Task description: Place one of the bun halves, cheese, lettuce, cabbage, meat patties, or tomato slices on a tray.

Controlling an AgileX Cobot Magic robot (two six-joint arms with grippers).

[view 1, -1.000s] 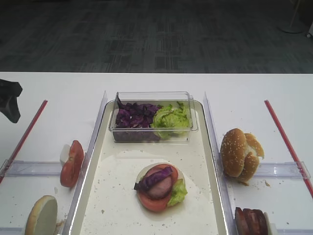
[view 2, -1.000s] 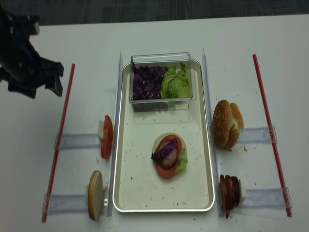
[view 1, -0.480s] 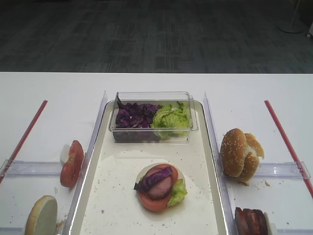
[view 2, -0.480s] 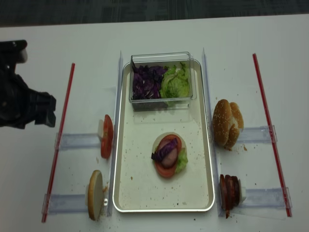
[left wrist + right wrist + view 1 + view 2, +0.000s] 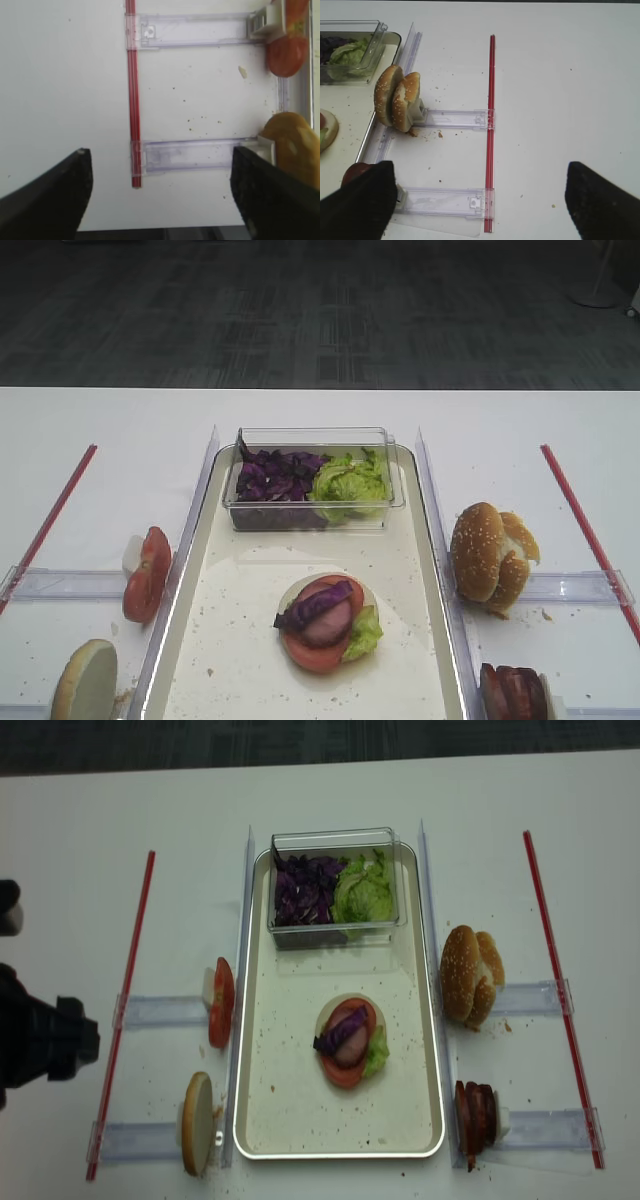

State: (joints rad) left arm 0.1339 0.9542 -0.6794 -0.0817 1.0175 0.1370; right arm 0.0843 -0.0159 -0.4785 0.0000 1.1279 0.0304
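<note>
Left gripper [image 5: 159,187] hangs with jaws wide and empty over bare table; the bun half [image 5: 295,147] stands on edge off its right jaw, a tomato slice [image 5: 286,54] further ahead of that. Right gripper [image 5: 477,197] is also spread wide, nothing between its fingers, with the patties [image 5: 357,172] just by its left jaw. Risk, I'd say: the upright bun half could topple or skid if a finger nudges its face. The tray [image 5: 290,1110] holds a stack: pale bun, red tomato, purple cabbage, green lettuce.
</note>
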